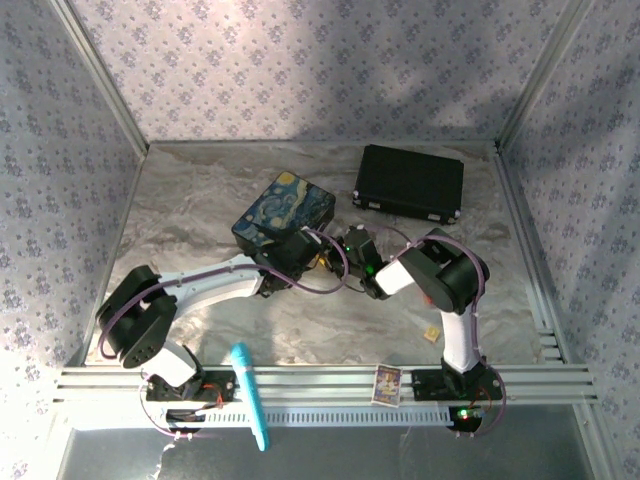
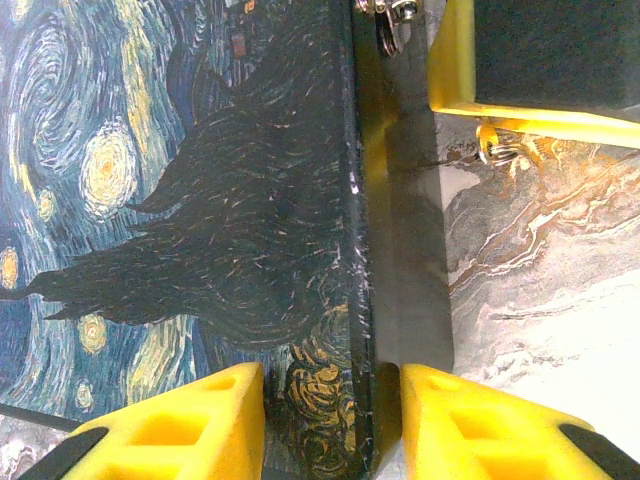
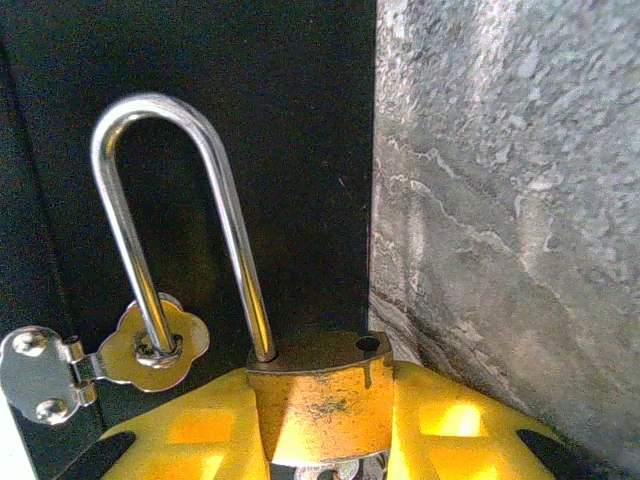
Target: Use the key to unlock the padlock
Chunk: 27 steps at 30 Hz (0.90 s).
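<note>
Top external: high, far, looking down and forward.
Left wrist: close above painted box [image 2: 180, 200].
Right wrist: closest, padlock [image 3: 322, 395] against same box.

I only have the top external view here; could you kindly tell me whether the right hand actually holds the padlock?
Observer: Yes, the right hand clamps the small brass-yellow padlock between its yellow fingers.
Operator: Thank you. Is its shackle latched?
Observer: No, the body's socket hole is empty, so the silvery metal shackle stands open.
Operator: Is it off the box?
Observer: Not yet; the shackle's free end sits hooked through the silvery hasp loop on the black side of the painted box.
</note>
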{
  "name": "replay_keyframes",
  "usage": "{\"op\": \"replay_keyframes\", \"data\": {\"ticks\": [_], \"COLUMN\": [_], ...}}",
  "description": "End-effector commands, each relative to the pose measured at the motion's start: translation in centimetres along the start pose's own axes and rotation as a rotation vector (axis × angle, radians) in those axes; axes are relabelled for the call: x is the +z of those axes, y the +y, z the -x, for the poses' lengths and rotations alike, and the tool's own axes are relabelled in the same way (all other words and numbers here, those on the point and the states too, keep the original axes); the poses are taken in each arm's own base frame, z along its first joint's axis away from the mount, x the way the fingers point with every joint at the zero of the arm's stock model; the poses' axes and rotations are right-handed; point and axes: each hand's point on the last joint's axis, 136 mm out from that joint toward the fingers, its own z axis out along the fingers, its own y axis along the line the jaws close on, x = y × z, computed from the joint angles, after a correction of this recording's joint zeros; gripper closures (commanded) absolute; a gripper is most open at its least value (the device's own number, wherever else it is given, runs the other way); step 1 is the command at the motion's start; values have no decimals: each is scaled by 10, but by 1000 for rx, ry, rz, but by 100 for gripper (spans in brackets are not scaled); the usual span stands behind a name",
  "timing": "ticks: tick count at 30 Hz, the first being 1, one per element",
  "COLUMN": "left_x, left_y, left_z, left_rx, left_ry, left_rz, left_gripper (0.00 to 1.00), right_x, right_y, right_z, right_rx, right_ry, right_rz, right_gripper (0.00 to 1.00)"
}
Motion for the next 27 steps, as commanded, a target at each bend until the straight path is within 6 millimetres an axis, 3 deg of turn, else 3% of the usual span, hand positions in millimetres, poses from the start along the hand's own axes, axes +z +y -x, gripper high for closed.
{"op": "replay_keyframes", "data": {"ticks": [1,4,10,15,21,25,27], "left_x": [6,6,6,6,9,13,12], "left_y": [-14,-13,-11,-11,-10,-10,-11], "left_z": [-81,-81,-80,-82,-87,-90,-90], "left_rx": [126,125,118,126,126,131,130], "left_ry": [292,292,294,302,317,335,335], "left_rz": [-70,-67,-55,-48,-43,-38,-39], "left_gripper": [63,63,63,63,63,63,64], "right_x": [-20,-19,-20,-16,-18,-2,-4], "right_y": [-104,-100,-99,-85,-83,-73,-79], "right_z": [31,30,30,38,48,54,53], "right_rx": [19,17,47,130,190,242,236], "right_ry": [-153,-149,-164,-205,-268,-285,-326], "right_rz": [-338,-308,-272,-124,-108,-40,-65], "right_gripper": [77,72,87,97,100,100,100]}}
